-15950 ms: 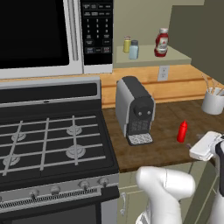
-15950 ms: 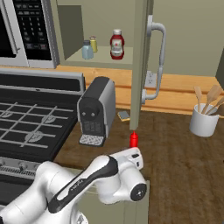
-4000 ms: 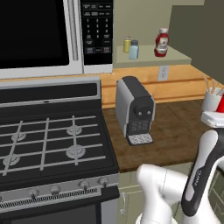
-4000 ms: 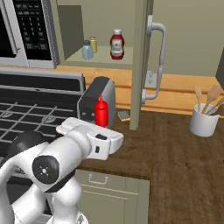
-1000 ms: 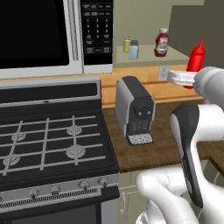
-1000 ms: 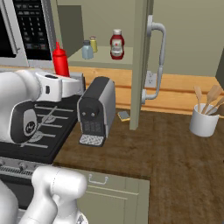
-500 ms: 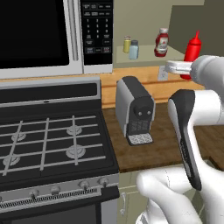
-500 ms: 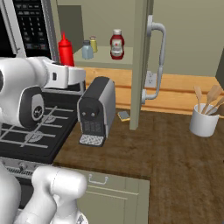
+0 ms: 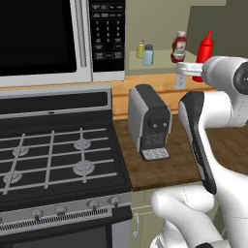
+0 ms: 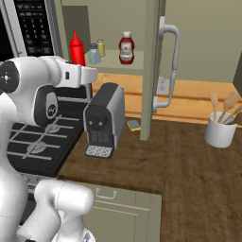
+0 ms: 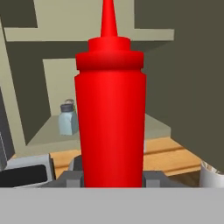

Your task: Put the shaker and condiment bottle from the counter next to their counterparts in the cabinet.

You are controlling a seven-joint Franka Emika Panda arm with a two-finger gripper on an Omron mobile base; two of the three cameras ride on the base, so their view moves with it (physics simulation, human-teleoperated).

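Condiment bottle (image 11: 110, 113) upright, clamped between fingers (image 11: 73, 178).

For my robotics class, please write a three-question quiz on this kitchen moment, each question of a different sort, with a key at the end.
1. True or false: the claw is shut on the condiment bottle and holds it upright.
2. Multiple choice: where does the pale blue shaker stand? A) on the counter B) on the cabinet shelf beside the yellow shaker C) on the stove
3. Fill in: the machine standing on the counter below the cabinet shelf is a ____.

Key:
1. True: the bottle is clamped at its base, nozzle up.
2. B
3. coffee machine
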